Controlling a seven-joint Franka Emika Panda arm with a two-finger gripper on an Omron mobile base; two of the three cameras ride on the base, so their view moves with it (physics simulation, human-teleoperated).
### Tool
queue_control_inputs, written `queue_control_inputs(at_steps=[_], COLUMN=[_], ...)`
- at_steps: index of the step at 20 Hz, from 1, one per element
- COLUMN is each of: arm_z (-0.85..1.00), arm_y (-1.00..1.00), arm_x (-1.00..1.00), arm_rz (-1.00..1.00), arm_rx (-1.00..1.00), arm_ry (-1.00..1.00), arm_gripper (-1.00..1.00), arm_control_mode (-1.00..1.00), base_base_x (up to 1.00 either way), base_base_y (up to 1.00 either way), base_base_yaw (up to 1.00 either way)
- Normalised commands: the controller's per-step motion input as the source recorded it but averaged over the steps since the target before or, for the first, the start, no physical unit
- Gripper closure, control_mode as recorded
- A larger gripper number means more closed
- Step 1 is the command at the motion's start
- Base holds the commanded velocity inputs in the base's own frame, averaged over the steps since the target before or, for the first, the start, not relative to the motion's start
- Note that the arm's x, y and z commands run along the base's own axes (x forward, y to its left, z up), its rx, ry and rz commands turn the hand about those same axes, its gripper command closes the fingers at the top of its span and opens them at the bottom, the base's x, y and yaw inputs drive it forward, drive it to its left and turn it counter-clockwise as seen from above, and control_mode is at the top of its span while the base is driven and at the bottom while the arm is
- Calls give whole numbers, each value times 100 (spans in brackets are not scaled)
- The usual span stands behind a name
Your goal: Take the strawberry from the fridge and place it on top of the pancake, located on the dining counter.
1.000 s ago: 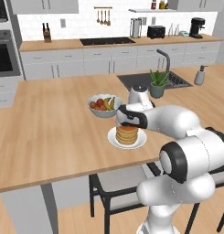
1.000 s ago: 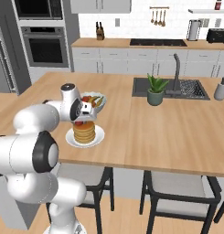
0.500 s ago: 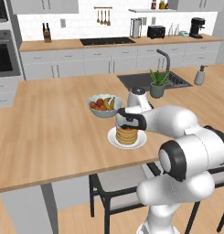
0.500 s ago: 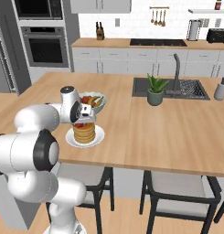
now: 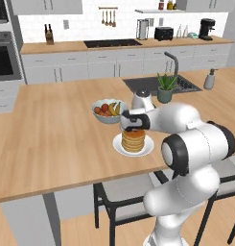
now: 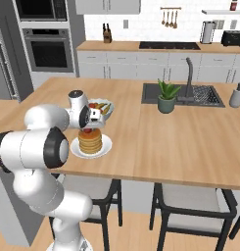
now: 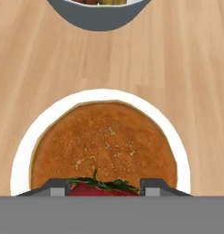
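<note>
The pancake (image 5: 133, 141) (image 6: 90, 141) (image 7: 104, 146) is a golden-brown stack on a small white plate (image 7: 26, 151), standing on the light-wood dining counter (image 5: 52, 144) (image 6: 190, 147). My gripper (image 5: 132, 128) (image 6: 89, 128) (image 7: 104, 188) hangs just above the stack, pointing down at it. It is shut on the strawberry (image 7: 102, 190) (image 6: 88, 131), whose red body and green leaves sit between the two finger tips, over the near edge of the top pancake. The grey fridge (image 6: 0, 54) stands at the far left.
A pale bowl of mixed fruit (image 5: 107, 110) (image 6: 100, 106) (image 7: 99, 13) sits right behind the plate. Further right are a potted plant (image 5: 164, 87) (image 6: 166, 95) and the inset sink (image 6: 200, 95). Dark stools (image 5: 123, 202) (image 6: 190, 211) stand along the counter's near side.
</note>
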Motion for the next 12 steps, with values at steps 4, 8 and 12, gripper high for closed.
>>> queue_control_inputs(at_steps=[4,8,12], arm_z=[-8,-39,-15], arm_y=[1,3,1], arm_x=[13,-3,0], arm_rz=[0,0,0], arm_rx=[0,0,0], arm_ry=[2,3,0], arm_gripper=[100,100,100], arm_control_mode=[-100,-100,-100], base_base_x=[0,0,0], base_base_y=[0,0,0], base_base_yaw=[0,0,0])
